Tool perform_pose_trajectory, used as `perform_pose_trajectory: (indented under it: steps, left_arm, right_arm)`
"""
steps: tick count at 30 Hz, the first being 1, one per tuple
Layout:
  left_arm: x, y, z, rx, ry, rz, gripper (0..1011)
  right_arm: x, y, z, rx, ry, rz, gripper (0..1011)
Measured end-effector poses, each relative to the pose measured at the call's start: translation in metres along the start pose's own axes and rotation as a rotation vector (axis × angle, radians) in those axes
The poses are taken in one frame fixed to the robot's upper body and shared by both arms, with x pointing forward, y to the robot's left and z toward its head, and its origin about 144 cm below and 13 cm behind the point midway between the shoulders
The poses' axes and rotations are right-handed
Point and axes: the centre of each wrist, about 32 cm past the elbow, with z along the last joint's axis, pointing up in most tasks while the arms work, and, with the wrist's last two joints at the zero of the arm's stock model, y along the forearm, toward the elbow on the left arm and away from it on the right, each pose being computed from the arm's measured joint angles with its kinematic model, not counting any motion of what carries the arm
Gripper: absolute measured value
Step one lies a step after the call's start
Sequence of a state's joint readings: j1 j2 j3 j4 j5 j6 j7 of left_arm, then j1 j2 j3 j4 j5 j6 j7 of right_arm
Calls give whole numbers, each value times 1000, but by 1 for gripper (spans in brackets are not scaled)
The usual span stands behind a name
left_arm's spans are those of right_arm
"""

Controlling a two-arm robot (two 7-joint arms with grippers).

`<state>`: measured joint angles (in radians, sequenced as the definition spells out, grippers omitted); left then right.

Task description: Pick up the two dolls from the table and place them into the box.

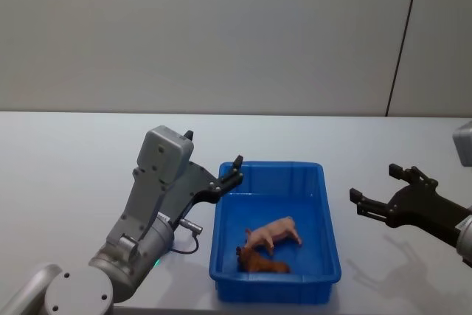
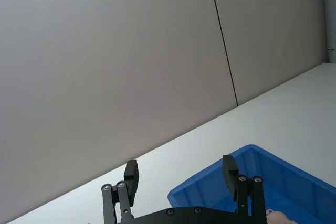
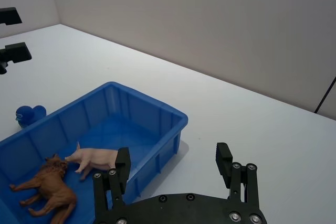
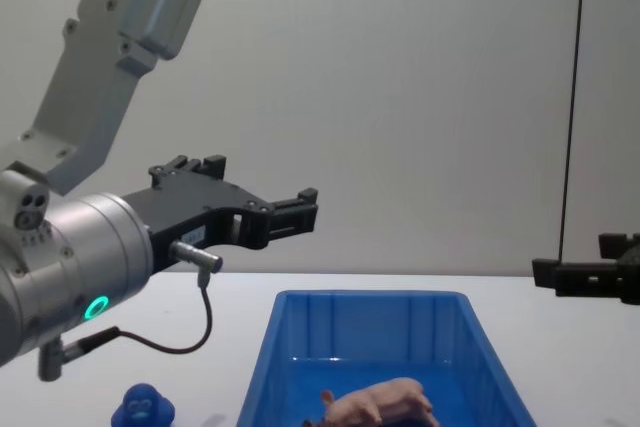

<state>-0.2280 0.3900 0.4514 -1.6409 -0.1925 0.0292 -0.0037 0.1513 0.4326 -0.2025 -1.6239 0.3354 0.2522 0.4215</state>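
**A:** Where did the blue doll (image 4: 143,409) lie?

**B:** On the worktop (image 1: 74,153), just beside the left wall of the box (image 1: 273,165). It sat below the left hand (image 1: 212,150) and nearer the robot. That hand hung spread and empty. The right hand (image 1: 377,184), also released, hovered off to the right of the box.

**A:** And the pig (image 1: 274,232)?

**B:** Inside the box, beside a brown animal (image 1: 262,260). The blue doll looked round, with no long axis, and its base was cut off.
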Motion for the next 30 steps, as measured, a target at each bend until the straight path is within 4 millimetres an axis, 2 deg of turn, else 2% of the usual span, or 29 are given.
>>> perform_pose_trajectory:
  steps: [17, 30]
  left_arm:
    - [5, 35, 3, 140, 11, 78, 1001]
    - [21, 56, -17, 254, 65, 69, 1001]
  right_arm:
    - [7, -3, -2, 3, -1, -7, 1001]
    - [9, -3, -2, 4, -2, -8, 1001]
